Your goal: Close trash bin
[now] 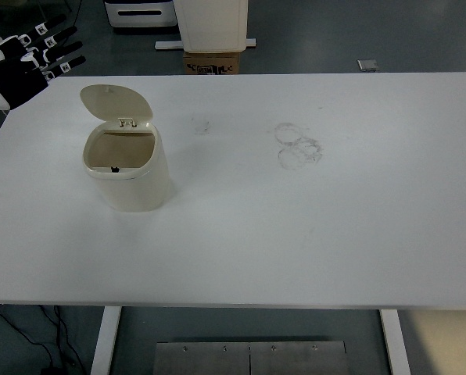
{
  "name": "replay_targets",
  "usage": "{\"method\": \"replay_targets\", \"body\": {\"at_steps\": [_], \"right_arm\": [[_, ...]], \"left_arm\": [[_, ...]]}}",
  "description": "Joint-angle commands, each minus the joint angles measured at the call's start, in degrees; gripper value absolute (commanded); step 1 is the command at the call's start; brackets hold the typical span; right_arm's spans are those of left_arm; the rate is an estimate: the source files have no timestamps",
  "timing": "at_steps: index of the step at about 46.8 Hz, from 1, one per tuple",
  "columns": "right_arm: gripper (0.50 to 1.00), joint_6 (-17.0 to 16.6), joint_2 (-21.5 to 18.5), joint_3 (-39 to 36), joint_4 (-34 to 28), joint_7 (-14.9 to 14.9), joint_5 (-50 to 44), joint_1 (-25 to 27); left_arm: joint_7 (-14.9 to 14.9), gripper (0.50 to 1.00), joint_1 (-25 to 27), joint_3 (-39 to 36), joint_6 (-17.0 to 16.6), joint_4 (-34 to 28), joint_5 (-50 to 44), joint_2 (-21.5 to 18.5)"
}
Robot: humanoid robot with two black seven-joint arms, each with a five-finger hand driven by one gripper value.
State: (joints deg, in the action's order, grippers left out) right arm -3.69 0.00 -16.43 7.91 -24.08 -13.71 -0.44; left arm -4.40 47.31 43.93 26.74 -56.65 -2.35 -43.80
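A cream trash bin (129,173) stands on the left part of the white table (295,219). Its round lid (116,105) is swung up and back on the rear hinge, so the dark inside of the bin shows. My left hand (31,64) hovers at the picture's upper left, beyond the table's far left corner and well apart from the bin. Its black fingers (59,48) are spread and hold nothing. No right arm shows.
Faint ring-shaped smudges (298,145) mark the tabletop right of centre. Behind the far edge stand a cardboard box (213,62) and a white cabinet (213,23) on the floor.
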Motion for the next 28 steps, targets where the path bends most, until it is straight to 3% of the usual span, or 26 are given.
{"method": "replay_targets", "body": {"at_steps": [1,3,10,15,23,28], "right_arm": [[0.991,0.0,0.0,0.0,0.0,0.0,0.0,0.0],[0.991,0.0,0.0,0.0,0.0,0.0,0.0,0.0],[0.991,0.0,0.0,0.0,0.0,0.0,0.0,0.0],[0.991,0.0,0.0,0.0,0.0,0.0,0.0,0.0],[0.991,0.0,0.0,0.0,0.0,0.0,0.0,0.0],[0.991,0.0,0.0,0.0,0.0,0.0,0.0,0.0]], "left_arm": [[-0.2,1.000,0.4,0.0,0.3,-0.4,3.6,-0.1],[-1.2,1.000,0.7,-0.1,0.7,-0.7,6.8,-0.2],[-9.4,1.000,4.1,-0.1,3.7,-2.0,17.6,-3.7],[-10.4,1.000,7.2,-0.2,8.1,-1.7,21.1,-4.3],[-10.7,1.000,7.8,-2.0,8.3,-2.1,23.9,-6.1],[-12.6,1.000,10.8,-4.5,8.3,-2.3,27.7,-6.6]]}}
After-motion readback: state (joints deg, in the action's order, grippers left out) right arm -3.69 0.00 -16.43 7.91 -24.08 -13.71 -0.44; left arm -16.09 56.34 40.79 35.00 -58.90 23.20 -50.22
